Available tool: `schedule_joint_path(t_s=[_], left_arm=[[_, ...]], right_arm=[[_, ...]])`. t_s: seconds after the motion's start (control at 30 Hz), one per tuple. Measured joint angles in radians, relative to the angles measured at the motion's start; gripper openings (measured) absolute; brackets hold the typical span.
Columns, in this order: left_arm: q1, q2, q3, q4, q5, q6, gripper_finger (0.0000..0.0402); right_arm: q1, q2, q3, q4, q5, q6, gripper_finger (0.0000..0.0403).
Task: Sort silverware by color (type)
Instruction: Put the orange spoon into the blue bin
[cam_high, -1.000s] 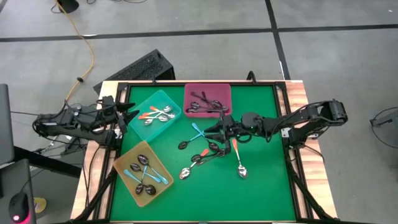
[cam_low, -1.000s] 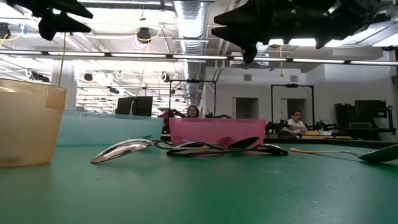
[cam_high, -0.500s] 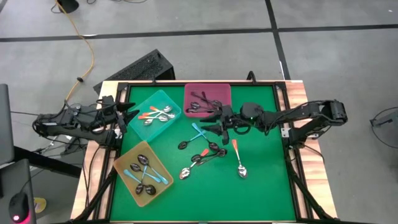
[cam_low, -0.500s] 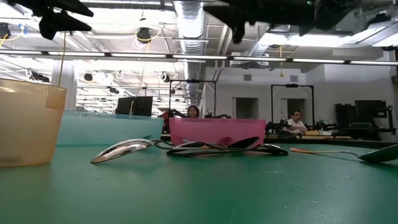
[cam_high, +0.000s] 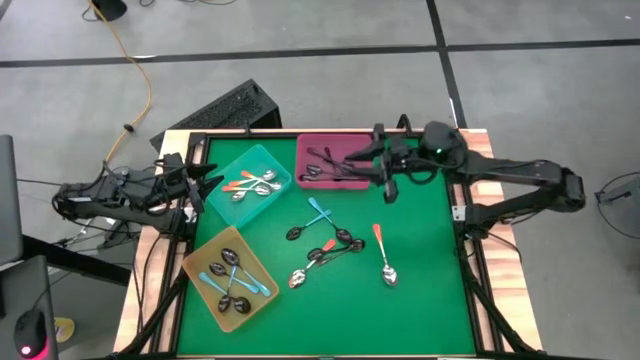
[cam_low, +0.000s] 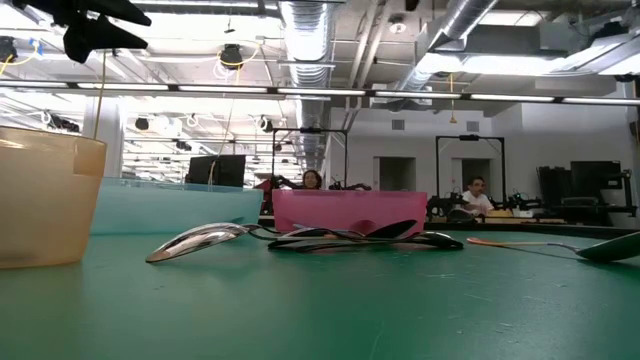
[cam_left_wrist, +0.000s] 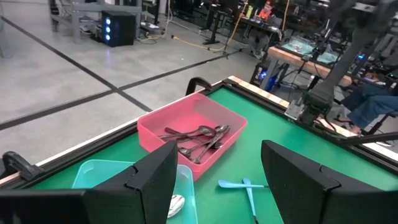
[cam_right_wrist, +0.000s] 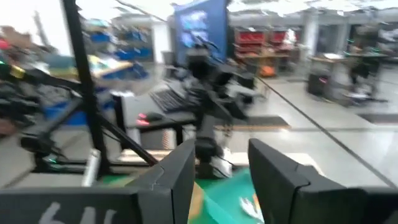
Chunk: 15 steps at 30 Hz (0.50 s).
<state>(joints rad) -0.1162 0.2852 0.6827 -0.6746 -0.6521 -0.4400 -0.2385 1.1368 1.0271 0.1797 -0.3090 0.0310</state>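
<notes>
Loose spoons (cam_high: 335, 245) are lying scattered on the green table (cam_high: 430, 290), just in front of the pink tray (cam_high: 333, 160), which is holding the dark ones, apparently sorted by type. The right gripper (cam_high: 385, 168) is hovering beside that tray's edge, fingers parted and holding nothing. By the left edge of the teal tray (cam_high: 250, 183), the left gripper (cam_high: 205, 183) is waiting, spread wide and empty.
</notes>
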Motion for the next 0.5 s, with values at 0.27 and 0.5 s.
schedule_joint_path(t_s=[0.27, 0.5], left_arm=[[0.0, 0.0, 0.0, 0.036, 0.013, -0.008, 0.0219], [0.0, 0.0, 0.0, 0.046, 0.011, 0.004, 0.0219]], right_arm=[[-0.048, -0.059, 0.0, -0.126, 0.023, -0.061, 0.0164], [-0.084, -0.039, 0.0, -0.152, 0.023, -0.119, 0.0164]])
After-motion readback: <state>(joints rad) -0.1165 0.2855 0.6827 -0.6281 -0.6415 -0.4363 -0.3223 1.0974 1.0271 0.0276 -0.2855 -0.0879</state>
